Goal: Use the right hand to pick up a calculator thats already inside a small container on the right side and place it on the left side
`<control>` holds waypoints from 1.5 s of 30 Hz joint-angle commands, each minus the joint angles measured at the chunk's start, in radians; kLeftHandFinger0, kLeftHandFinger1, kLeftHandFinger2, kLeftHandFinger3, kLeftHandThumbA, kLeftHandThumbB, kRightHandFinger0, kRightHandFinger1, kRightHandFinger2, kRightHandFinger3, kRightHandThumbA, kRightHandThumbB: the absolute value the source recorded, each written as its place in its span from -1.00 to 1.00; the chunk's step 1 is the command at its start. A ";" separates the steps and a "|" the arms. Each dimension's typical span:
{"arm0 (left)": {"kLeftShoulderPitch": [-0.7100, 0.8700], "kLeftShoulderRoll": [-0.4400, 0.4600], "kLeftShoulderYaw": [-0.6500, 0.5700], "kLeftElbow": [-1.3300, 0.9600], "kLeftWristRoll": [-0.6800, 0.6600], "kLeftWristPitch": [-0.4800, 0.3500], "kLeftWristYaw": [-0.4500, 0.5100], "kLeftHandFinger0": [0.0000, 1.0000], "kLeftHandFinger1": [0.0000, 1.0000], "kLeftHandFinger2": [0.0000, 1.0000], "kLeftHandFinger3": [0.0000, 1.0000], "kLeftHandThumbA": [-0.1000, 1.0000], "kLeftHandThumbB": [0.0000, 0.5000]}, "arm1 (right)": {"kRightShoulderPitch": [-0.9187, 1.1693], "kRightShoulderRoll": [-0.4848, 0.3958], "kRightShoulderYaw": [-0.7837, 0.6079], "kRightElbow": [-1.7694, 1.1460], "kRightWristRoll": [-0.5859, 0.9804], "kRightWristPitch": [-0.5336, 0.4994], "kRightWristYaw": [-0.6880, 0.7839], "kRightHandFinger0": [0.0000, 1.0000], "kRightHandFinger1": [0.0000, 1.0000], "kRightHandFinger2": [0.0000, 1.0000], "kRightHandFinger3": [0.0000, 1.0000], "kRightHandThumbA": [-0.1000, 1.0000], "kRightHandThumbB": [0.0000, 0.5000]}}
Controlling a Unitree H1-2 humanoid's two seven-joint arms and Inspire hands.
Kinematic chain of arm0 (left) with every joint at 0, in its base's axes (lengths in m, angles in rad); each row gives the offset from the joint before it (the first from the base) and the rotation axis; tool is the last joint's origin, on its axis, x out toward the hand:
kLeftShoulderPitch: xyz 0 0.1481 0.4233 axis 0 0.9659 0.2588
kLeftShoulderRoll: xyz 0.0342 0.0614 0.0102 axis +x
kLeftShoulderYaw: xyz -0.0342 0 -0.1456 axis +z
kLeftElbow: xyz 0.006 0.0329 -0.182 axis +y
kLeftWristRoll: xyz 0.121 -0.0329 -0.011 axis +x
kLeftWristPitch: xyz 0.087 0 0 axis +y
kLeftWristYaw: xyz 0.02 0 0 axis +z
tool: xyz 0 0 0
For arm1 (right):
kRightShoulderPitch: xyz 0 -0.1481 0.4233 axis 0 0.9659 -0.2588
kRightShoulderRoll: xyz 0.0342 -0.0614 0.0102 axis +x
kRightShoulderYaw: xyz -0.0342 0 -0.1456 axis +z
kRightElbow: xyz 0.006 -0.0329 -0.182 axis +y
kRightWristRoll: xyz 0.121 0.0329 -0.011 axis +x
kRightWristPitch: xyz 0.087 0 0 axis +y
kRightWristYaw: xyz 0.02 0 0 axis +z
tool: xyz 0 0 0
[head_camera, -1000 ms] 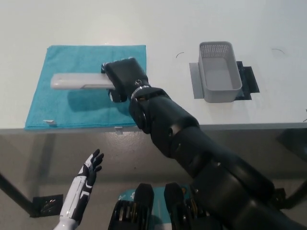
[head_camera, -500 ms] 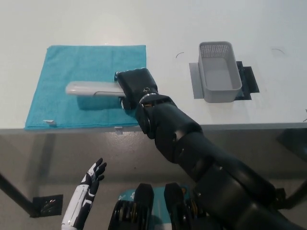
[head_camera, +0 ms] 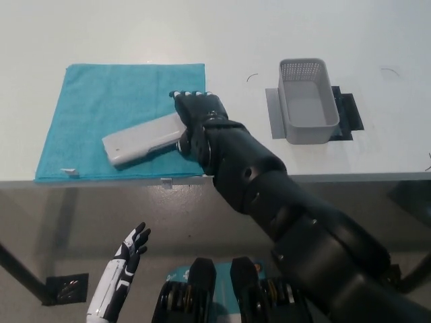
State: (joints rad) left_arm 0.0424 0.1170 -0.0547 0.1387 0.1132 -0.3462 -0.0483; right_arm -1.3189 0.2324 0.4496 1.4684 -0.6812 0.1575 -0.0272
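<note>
White table (head_camera: 135, 33): teal cloth (head_camera: 101, 101) spread flat on its left half, near edge close to the table's front edge. Right half: grey basket standing over a dark mat (head_camera: 351, 111). Below table edge, grey floor with a small black square (head_camera: 66, 288) at lower left.

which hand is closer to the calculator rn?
Right. The black right hand is at the calculator on the teal cloth, against its right end. The white left hand hangs below the table edge, well clear.
</note>
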 commanded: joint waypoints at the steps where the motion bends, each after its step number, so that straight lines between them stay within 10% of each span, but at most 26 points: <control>1: -0.010 0.008 -0.006 -0.029 0.004 -0.006 -0.008 1.00 1.00 1.00 1.00 1.00 -1.00 | -0.124 -0.023 -0.064 -0.033 0.107 -0.021 0.097 1.00 1.00 1.00 1.00 0.64 1.00; 5: -0.014 0.004 -0.005 -0.024 -0.008 -0.001 -0.010 1.00 1.00 1.00 1.00 1.00 -0.96 | -0.188 -0.041 -0.079 -0.042 0.121 -0.022 0.198 1.00 1.00 1.00 1.00 0.60 1.00; 12: -0.005 0.010 -0.002 -0.024 -0.019 -0.005 -0.015 1.00 1.00 1.00 1.00 1.00 -0.98 | -0.341 -0.135 -0.034 -0.281 0.201 -0.080 0.864 1.00 1.00 1.00 1.00 0.19 1.00; 21: 0.008 0.012 -0.003 -0.012 -0.014 -0.024 -0.013 1.00 1.00 1.00 1.00 1.00 -1.00 | -0.133 -0.450 -0.036 -1.189 0.540 0.312 1.210 1.00 1.00 1.00 1.00 -0.42 0.72; 23: 0.007 0.008 -0.003 -0.010 -0.012 -0.021 -0.009 1.00 1.00 1.00 1.00 1.00 -1.00 | -0.094 -0.477 -0.090 -1.280 0.597 0.312 1.180 1.00 1.00 1.00 1.00 -0.44 0.70; 25: 0.007 0.006 -0.001 -0.009 -0.006 -0.020 -0.003 1.00 1.00 1.00 1.00 1.00 -1.00 | 0.000 -0.489 -0.203 -1.428 0.678 0.312 1.034 1.00 1.00 1.00 1.00 0.00 0.77; 26: 0.002 0.005 0.001 -0.006 -0.004 -0.024 0.001 1.00 1.00 1.00 1.00 1.00 -1.00 | 0.081 -0.476 -0.281 -1.546 0.679 0.309 0.907 1.00 1.00 1.00 1.00 0.64 0.66; 28: 0.005 0.002 0.003 -0.004 -0.007 -0.024 0.003 1.00 1.00 1.00 1.00 1.00 -1.00 | 0.193 -0.447 -0.363 -1.709 0.637 0.309 0.752 1.00 1.00 1.00 1.00 1.00 0.66; 38: 0.018 0.007 0.015 0.000 -0.029 -0.021 0.001 1.00 1.00 1.00 1.00 1.00 -1.00 | 0.688 -0.416 -0.527 -2.200 0.611 0.049 0.401 1.00 1.00 1.00 1.00 0.98 -0.17; 45: 0.029 -0.003 0.005 0.026 -0.003 -0.038 0.013 1.00 1.00 1.00 1.00 1.00 -1.00 | 0.971 -0.357 -0.514 -2.172 0.555 -0.297 0.226 1.00 1.00 1.00 1.00 1.00 -0.20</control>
State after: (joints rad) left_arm 0.0435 0.1132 -0.0546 0.1729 0.1115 -0.3297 -0.0480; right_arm -0.7056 -0.0536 0.2633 0.4460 -0.4459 0.2302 0.4624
